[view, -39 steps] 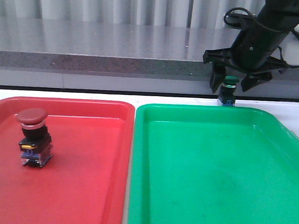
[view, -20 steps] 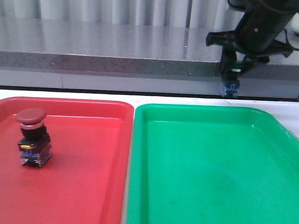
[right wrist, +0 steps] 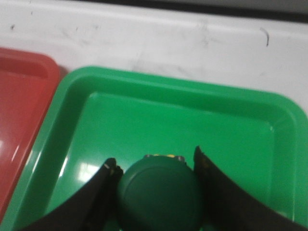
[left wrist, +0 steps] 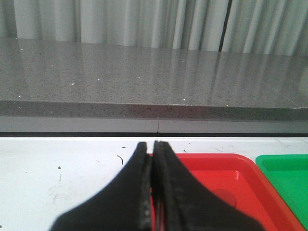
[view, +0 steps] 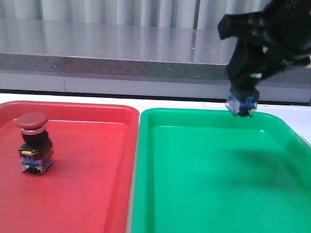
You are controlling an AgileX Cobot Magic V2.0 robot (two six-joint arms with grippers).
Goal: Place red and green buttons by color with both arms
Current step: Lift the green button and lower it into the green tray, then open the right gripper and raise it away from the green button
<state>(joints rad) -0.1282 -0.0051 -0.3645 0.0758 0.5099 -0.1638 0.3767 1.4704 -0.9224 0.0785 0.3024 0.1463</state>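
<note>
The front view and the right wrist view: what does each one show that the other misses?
Only the front view shows the dark red mushroom-cap push-button standing upright in the red plastic tray, the grey counter behind, and the clear-blue base of the held button, off the tray floor. Only the right wrist view shows the round dark green cap of the green push-button from above, between the fingers. Both show the right hand shut on that button over the green plastic tray, with the red tray beside it.

Both trays — red tray (view: 86, 197) and green tray (view: 218, 206) — look like glossy smooth plastic; the white tabletop (right wrist: 144, 38) is matt, scuffed; the green button (right wrist: 159, 192) cap seems matt.
</note>
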